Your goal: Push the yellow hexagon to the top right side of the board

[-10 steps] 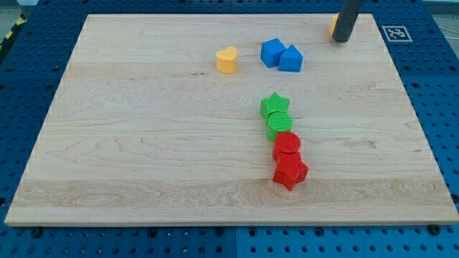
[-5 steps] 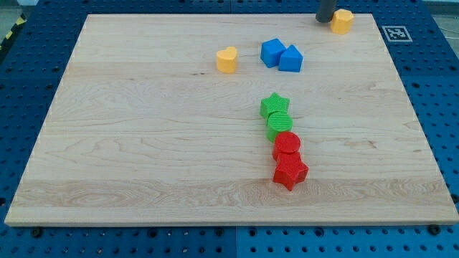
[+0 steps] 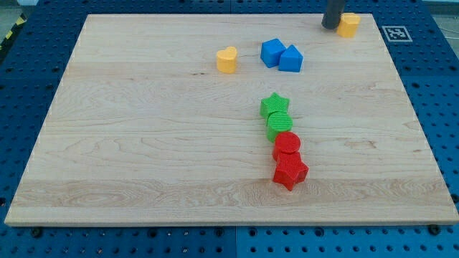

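Eight blocks are being counted on the worktop point(image 3: 143, 143), two of each colour. Two yellow blocks are being seen: the yellow hexagon point(image 3: 349, 24) at the worktop's top right corner, and a yellow heart point(image 3: 227, 59) nearer its top middle. Two blue blocks are being counted just right of the heart: a blue cube point(image 3: 272, 52) touching a blue wedge-like block point(image 3: 291, 59). Two green ones, a green star point(image 3: 275, 105) and a green cylinder point(image 3: 277, 125), and two red ones, a red cylinder point(image 3: 287, 145) and a red star point(image 3: 290, 172), are being found below them.
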You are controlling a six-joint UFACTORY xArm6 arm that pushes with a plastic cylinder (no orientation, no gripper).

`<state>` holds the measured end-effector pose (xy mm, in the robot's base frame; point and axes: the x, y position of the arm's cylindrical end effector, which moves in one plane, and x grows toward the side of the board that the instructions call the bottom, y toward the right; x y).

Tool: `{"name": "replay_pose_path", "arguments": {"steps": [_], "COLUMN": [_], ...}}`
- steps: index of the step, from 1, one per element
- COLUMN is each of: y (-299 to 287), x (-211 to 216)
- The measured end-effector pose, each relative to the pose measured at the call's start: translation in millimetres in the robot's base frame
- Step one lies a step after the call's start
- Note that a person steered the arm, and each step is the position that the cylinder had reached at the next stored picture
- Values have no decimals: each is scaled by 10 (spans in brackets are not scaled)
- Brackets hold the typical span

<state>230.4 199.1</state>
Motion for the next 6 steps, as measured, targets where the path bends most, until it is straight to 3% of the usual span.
{"name": "replay_pose_path", "arguments": {"steps": [3,6], "y": [-2,81], "x": [192,-82]}}
